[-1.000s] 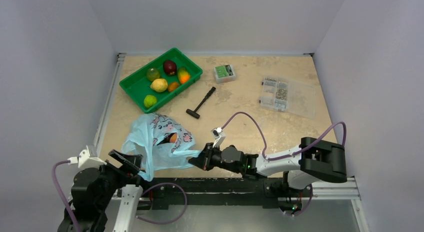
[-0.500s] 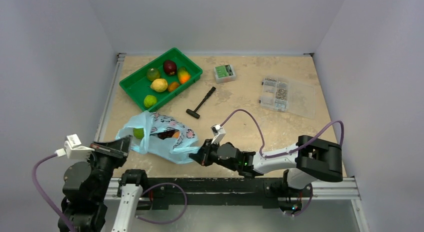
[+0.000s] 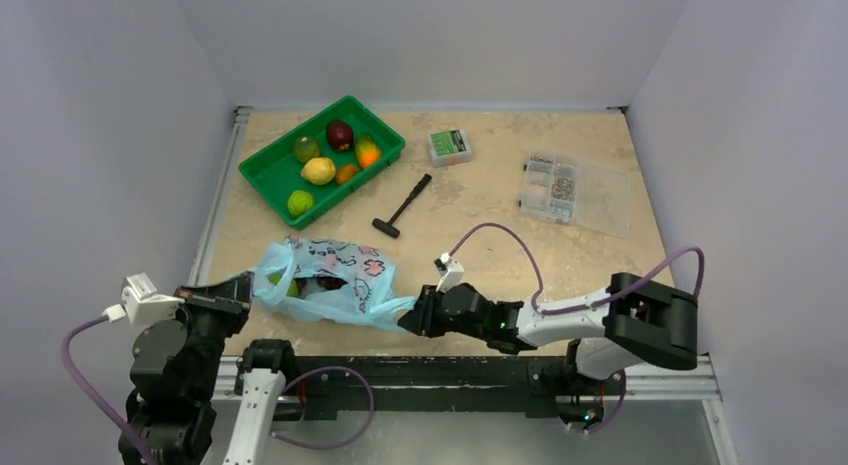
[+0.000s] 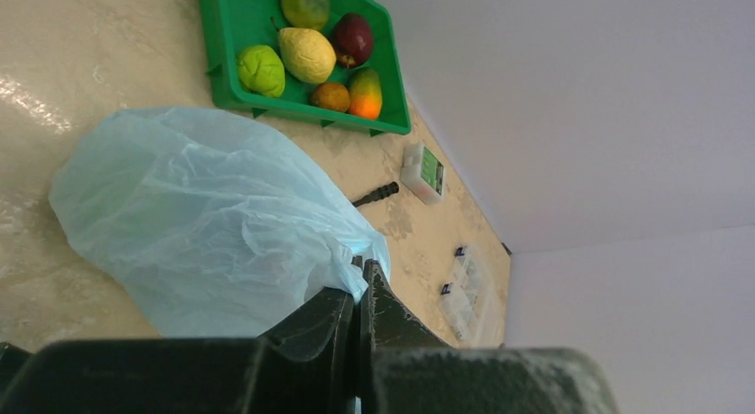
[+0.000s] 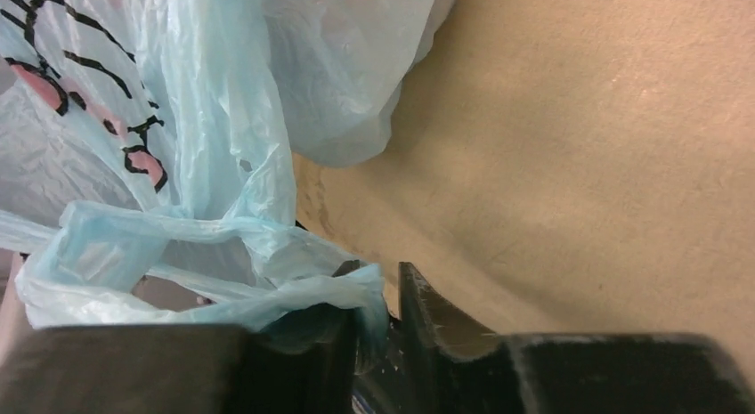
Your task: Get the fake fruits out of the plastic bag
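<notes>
The light-blue plastic bag (image 3: 335, 275) lies crumpled near the table's front edge, between my two grippers. Through its mouth I see a green fruit (image 3: 284, 283) and a dark one (image 3: 325, 282). My left gripper (image 3: 246, 289) is shut on the bag's left edge; in the left wrist view the bag's film (image 4: 205, 218) is pinched between the jaws of the left gripper (image 4: 360, 270). My right gripper (image 3: 413, 313) is at the bag's right end. In the right wrist view the right gripper (image 5: 383, 276) stands open by a narrow gap, and a bag handle (image 5: 205, 254) drapes over one finger.
A green tray (image 3: 262, 177) at the back left holds several fruits, among them a lemon (image 3: 318, 170) and a dark red one (image 3: 340, 135). A black hammer (image 3: 402, 205), a small green box (image 3: 449, 145) and a clear parts organizer (image 3: 565, 190) lie further back.
My left gripper swung left and shut on the bag's left edge. The bag got pulled flatter and wider. My right jaws have parted from their grip on the handle.
</notes>
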